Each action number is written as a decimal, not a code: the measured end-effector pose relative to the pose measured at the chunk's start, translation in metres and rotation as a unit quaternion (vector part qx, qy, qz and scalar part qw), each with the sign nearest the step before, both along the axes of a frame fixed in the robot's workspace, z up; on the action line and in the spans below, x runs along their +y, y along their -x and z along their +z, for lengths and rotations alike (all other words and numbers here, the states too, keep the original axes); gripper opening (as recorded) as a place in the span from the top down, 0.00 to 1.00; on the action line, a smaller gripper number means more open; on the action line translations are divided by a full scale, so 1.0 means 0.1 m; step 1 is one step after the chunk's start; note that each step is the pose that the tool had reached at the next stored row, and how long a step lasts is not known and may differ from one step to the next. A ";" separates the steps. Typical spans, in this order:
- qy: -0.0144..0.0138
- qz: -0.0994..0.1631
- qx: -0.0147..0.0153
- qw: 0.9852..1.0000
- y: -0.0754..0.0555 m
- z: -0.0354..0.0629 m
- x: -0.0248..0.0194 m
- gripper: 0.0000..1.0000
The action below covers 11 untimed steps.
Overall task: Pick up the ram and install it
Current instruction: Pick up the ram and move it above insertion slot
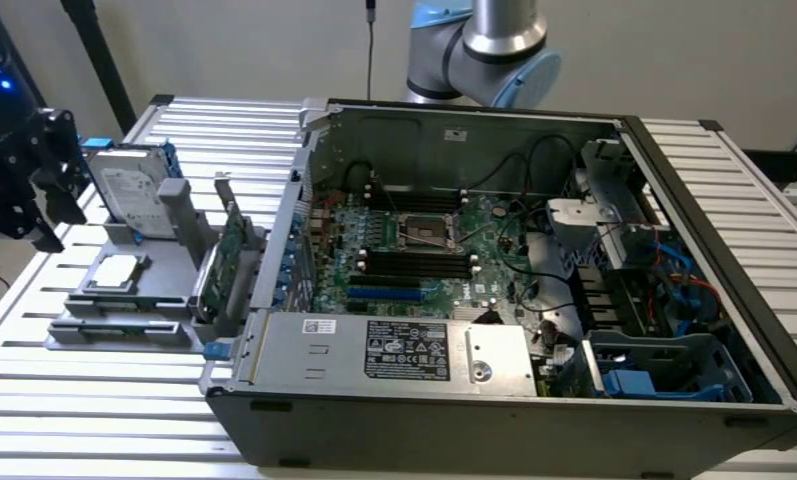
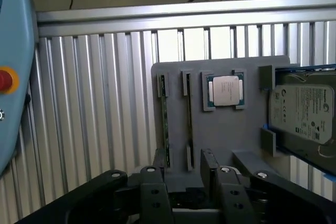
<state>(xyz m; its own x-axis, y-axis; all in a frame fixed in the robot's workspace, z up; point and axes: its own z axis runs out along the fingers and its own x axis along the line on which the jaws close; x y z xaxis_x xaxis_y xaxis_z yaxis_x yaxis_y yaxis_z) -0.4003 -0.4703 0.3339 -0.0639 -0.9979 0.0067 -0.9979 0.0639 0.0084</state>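
Note:
The ram (image 2: 165, 124) is a thin green strip standing on edge in one of two narrow slots of the grey parts holder (image 2: 226, 135); the slot beside it holds another ram stick on edge. My gripper (image 2: 186, 184) hovers above the holder's near edge, open, its black fingers (image 2: 151, 187) apart with nothing between them. It is short of the ram and not touching it. In the exterior view the gripper (image 1: 51, 195) hangs at the far left, beside the holder (image 1: 118, 305). The motherboard's black memory slots (image 1: 418, 265) lie inside the open computer case (image 1: 505, 400).
On the holder also sit a CPU (image 2: 226, 89), a hard drive (image 2: 303, 111) and an upright green expansion card (image 1: 225, 265) with a metal bracket. A blue pendant with a red button (image 2: 4, 80) lies beside the ribbed aluminium table (image 2: 94, 108). Cables and a drive cage crowd the case's right side.

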 end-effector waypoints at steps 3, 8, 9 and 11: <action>0.000 0.000 0.000 1.000 0.00 -0.055 -0.007 0.53; 0.000 0.001 0.000 1.000 0.00 -0.147 -0.030 0.46; 0.000 0.001 0.000 1.000 0.00 -0.164 -0.036 0.46; 0.000 0.001 0.000 1.000 0.00 -0.200 -0.049 0.46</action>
<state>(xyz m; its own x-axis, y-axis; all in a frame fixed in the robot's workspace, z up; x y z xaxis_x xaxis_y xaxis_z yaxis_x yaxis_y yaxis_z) -0.4000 -0.4752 0.3139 -0.0623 -0.9980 0.0064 -0.9980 0.0623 0.0084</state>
